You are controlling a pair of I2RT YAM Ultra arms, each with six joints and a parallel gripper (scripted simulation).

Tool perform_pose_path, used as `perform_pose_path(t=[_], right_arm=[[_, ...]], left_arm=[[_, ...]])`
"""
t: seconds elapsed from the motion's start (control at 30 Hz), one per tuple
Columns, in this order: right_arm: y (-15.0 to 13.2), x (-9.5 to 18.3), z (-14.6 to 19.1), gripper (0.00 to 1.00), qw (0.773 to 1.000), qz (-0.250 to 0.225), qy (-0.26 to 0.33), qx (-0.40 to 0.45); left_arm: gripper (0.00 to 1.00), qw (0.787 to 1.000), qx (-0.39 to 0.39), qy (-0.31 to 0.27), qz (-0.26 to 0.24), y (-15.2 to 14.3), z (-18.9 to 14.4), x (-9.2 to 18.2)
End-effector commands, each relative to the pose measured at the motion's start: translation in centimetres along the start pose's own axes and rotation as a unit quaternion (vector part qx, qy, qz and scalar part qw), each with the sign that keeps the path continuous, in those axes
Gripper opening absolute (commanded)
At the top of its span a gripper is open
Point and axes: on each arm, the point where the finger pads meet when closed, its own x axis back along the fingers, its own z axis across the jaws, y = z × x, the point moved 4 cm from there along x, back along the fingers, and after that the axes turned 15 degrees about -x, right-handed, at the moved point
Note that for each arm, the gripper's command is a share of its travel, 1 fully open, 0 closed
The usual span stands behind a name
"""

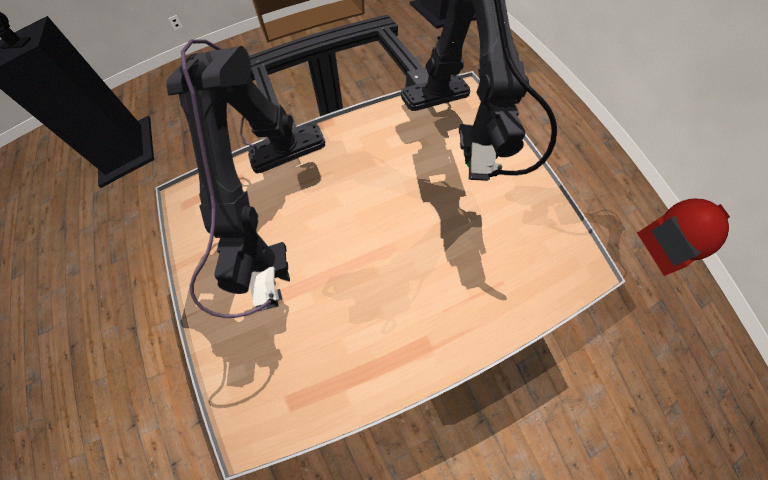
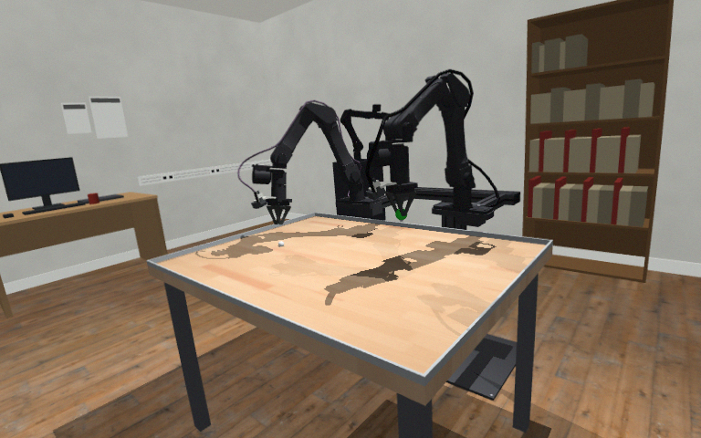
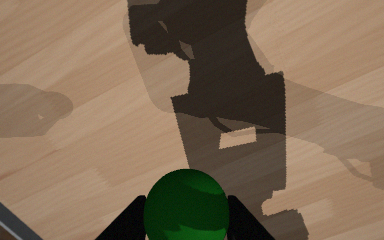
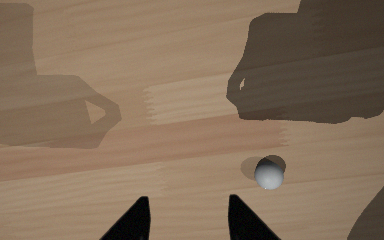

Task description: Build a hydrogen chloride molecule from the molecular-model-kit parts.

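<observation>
A green ball (image 2: pixel 401 215) (image 3: pixel 186 200) is held between the fingers of my left gripper (image 2: pixel 401 210) (image 3: pixel 186 206), which is shut on it above the table; no green shows in the top view. My right gripper (image 2: pixel 278 222) (image 4: pixel 189 206) is part open and empty, pointing down above the table. A small white ball (image 2: pixel 281 244) (image 4: pixel 269 175) lies on the table, ahead of the fingertips and to their right in the right wrist view. It is hidden in the top view. No grey peg can be made out; the holes of both balls are out of sight.
The wooden table (image 1: pixel 364 249) (image 2: pixel 289 293) has a raised grey rim (image 1: pixel 424 396). The two arms stand apart at its back edge, with a black metal frame (image 1: pixel 323 41) behind them. Arm shadows fall across the wood.
</observation>
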Motion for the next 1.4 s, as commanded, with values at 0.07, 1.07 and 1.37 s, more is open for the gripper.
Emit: perform_pose_path(t=[0.07,1.07,1.37], right_arm=[[1.1,-0.5,-2.5,0.37,0.999,0.008,-0.041,-0.011],[-1.1,-5.1,-6.5,0.37,0.994,0.062,-0.078,-0.05],[-0.5,-6.5,-6.6,0.37,0.994,0.054,-0.081,-0.041]], left_arm=[[0.0,0.999,-0.001,0.014,-0.038,1.0,0.5,1.6],[0.0,0.999,-0.001,0.014,-0.038,1.0,0.5,1.6],[0.0,0.999,-0.001,0.014,-0.038,1.0,0.5,1.6]])
